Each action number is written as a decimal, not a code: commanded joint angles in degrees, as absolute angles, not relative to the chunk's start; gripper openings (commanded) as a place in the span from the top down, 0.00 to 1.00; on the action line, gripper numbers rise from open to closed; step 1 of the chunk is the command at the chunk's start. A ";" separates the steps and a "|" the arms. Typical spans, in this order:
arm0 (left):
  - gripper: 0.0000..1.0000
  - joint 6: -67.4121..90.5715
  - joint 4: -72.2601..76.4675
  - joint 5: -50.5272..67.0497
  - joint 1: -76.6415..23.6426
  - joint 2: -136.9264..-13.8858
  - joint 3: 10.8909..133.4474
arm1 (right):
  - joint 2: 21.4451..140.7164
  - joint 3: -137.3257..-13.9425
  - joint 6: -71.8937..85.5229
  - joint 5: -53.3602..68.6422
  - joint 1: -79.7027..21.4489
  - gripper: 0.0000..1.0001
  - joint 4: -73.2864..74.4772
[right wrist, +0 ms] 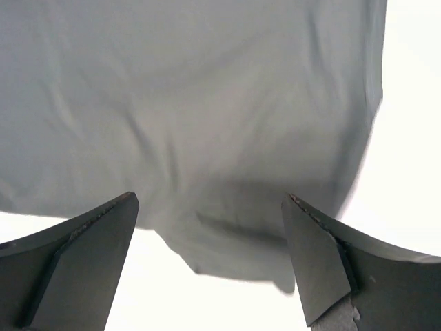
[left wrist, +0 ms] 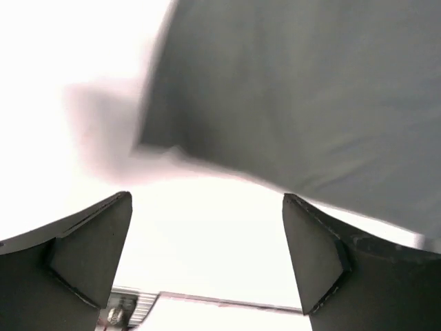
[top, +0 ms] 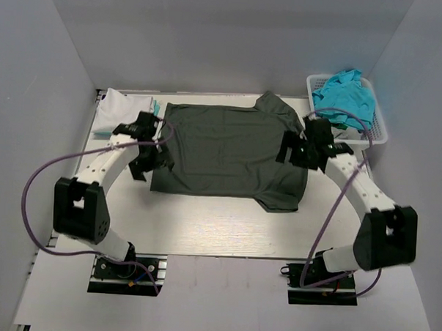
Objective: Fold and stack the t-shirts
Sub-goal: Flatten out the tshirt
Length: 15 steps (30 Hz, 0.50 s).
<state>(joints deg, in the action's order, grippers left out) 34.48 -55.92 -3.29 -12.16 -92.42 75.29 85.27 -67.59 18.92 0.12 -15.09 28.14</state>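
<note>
We read the dark t-shirt (top: 229, 151) as light, limp and easy to drag. It will sag and crease wherever we lift it, so one hold will not keep it flat. It needs pinching at an edge or corner, thin cloth against the desk (top: 218, 228), with one hand at each end so the fold comes over evenly. In our judgement the hem corners and the shoulder line near the sleeves are the best places to take hold.

The shirt lies spread flat in the middle of the desk, between the two hands. Its sleeves are at the right hand's end.

The left hand (top: 154, 159) is wide open and holds nothing. From its wrist, the shirt's edge (left wrist: 310, 89) runs just ahead of the fingers and off past the right finger, and only bare desk lies between them.

The right hand (top: 293, 152) is also spread wide and empty. The cloth (right wrist: 193, 103) fills the space ahead of it, and a small rumpled edge sits just ahead of the gap between its fingers.

A folded white t-shirt (top: 124, 106) lies beyond the left hand, on its outer side. The turquoise t-shirts (top: 347, 94) are heaped in the basket (top: 379, 128) just beyond the right hand.
</note>
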 commanded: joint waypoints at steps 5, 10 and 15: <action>0.00 44.81 -52.93 -10.28 -10.11 -78.93 53.11 | 69.35 -46.77 26.80 2.98 -14.24 0.10 32.34; 0.00 46.85 -46.15 -8.44 -6.86 -80.33 51.77 | 65.04 -43.68 27.77 4.39 -14.24 0.10 32.08; 0.00 46.32 -41.85 -6.25 -5.80 -84.46 54.58 | 65.21 -45.00 27.86 2.91 -14.41 0.10 34.01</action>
